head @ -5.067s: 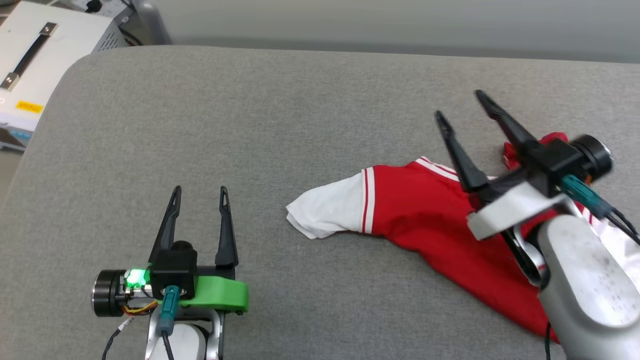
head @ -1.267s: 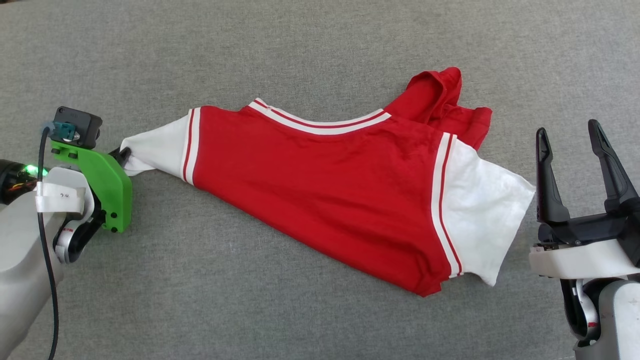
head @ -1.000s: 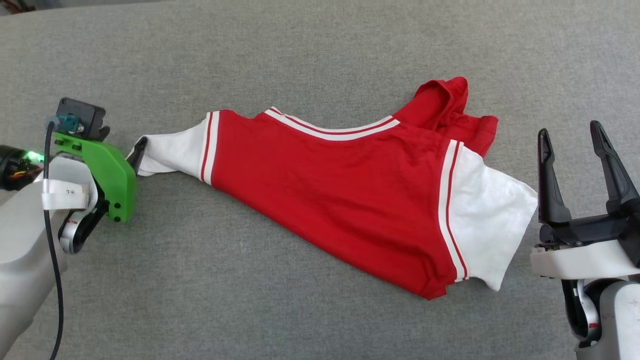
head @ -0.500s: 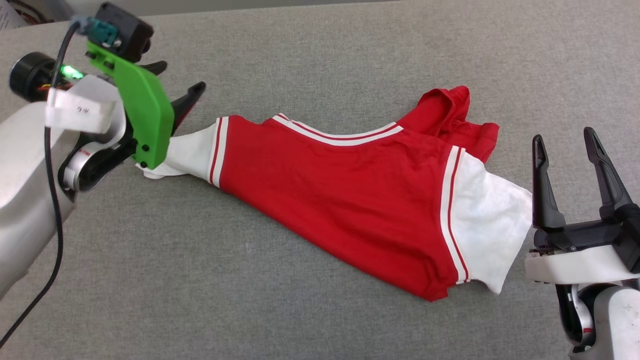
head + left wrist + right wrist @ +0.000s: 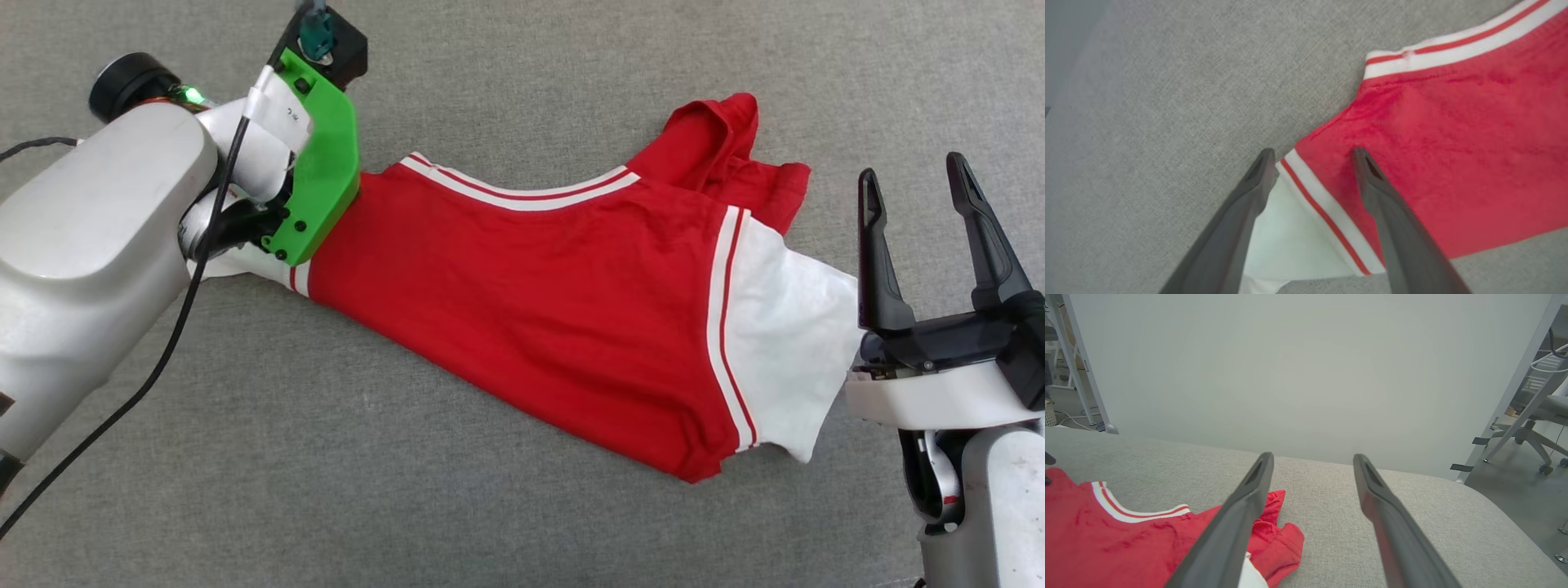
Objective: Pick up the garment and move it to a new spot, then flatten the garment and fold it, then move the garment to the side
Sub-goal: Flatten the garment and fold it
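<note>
The garment (image 5: 522,286), red with white sleeves, lies spread and creased on the grey padded surface (image 5: 490,506), with a bunched red fold (image 5: 718,155) at its far side. In the left wrist view my left gripper (image 5: 1313,157) hovers open over the striped seam of the left sleeve (image 5: 1290,241), one finger above the white sleeve and the other above the red body (image 5: 1453,155). In the head view its green mount (image 5: 322,163) hides the fingers. My right gripper (image 5: 912,167) stands open and empty just right of the right white sleeve (image 5: 792,327); it is also open here (image 5: 1313,458).
The grey surface ends in a rounded far edge (image 5: 1412,473) before a pale wall. Beyond the right corner stand a slanted metal frame leg (image 5: 1515,388) and an office chair (image 5: 1535,412) on the floor.
My left arm has lifted away from the tip of the left sleeve and swung over the sleeve to its seam, jaws open. The right gripper has moved sideways and lower. The head camera has shifted.
</note>
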